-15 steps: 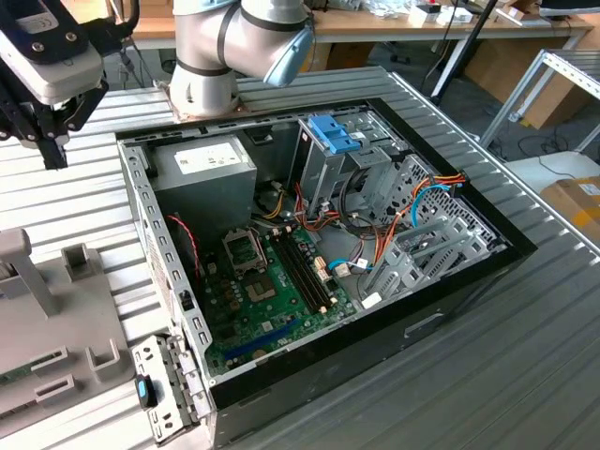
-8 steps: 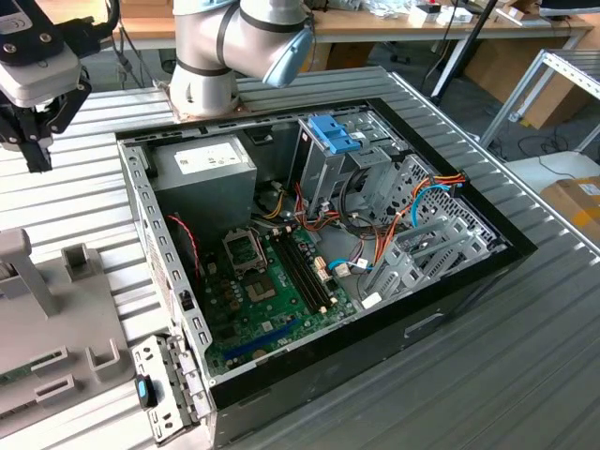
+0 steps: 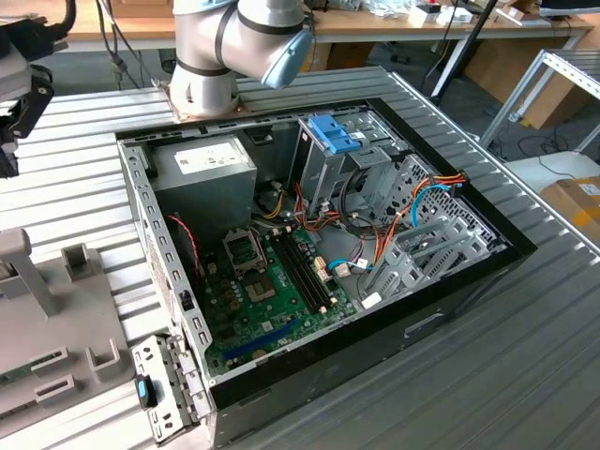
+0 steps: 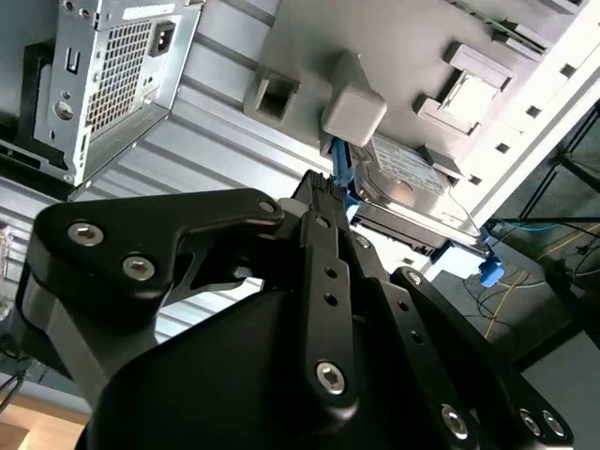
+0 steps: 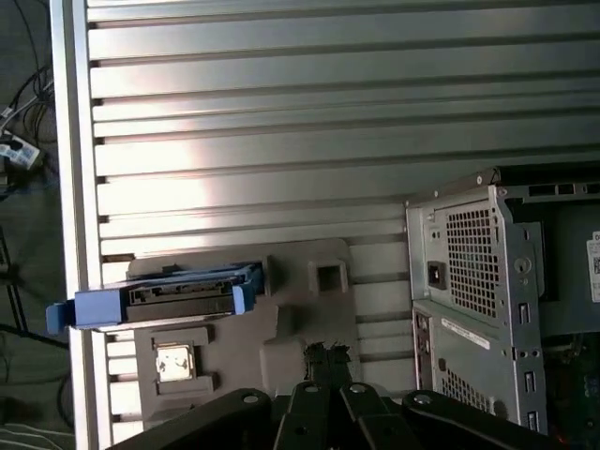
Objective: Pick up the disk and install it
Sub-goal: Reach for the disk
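Case (image 3: 450, 309) open on desk (image 3: 525, 375), exterior view: motherboard (image 3: 272, 300) and drive cage (image 3: 328, 159) inside. Second wrist view: tool (image 4: 323, 183) clenched on nothing, near the disk (image 4: 412, 183) lying in a grey fixture (image 4: 375, 37). First wrist view: disk (image 5: 178, 295) in that fixture, apart from the tool.

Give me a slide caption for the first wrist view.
Gripper facing the grey holder where the blue-framed disk sits, not yet picked up, the computer case alongside.
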